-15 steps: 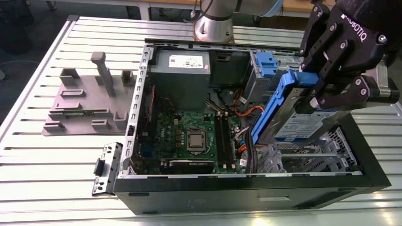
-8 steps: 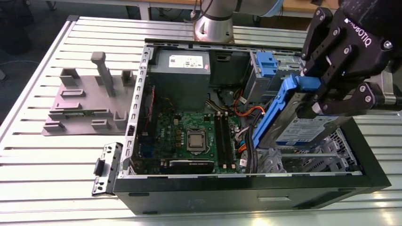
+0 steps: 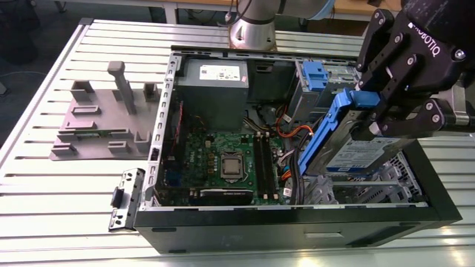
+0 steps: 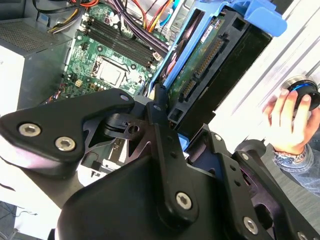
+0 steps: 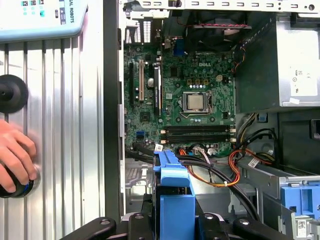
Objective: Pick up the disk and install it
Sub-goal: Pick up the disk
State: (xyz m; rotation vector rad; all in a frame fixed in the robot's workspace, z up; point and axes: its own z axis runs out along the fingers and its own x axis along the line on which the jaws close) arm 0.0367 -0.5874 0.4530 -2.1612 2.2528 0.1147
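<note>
— Where's the disk (image 3: 355,146) now?

— Up over the open computer case (image 3: 297,222), clamped in the gripper (image 3: 375,114); fingers shut on its blue bracket end.

— So picking is done?

— Looks so. It's the installing stage, I'd judge: it needs lining up with the drive cage (image 3: 356,192) below.

— Which way does it point?

— Tilted, long axis running steeply down toward the cage, label outward, blue bracket edge (image 4: 200,70) facing the motherboard (image 5: 180,100).
</note>
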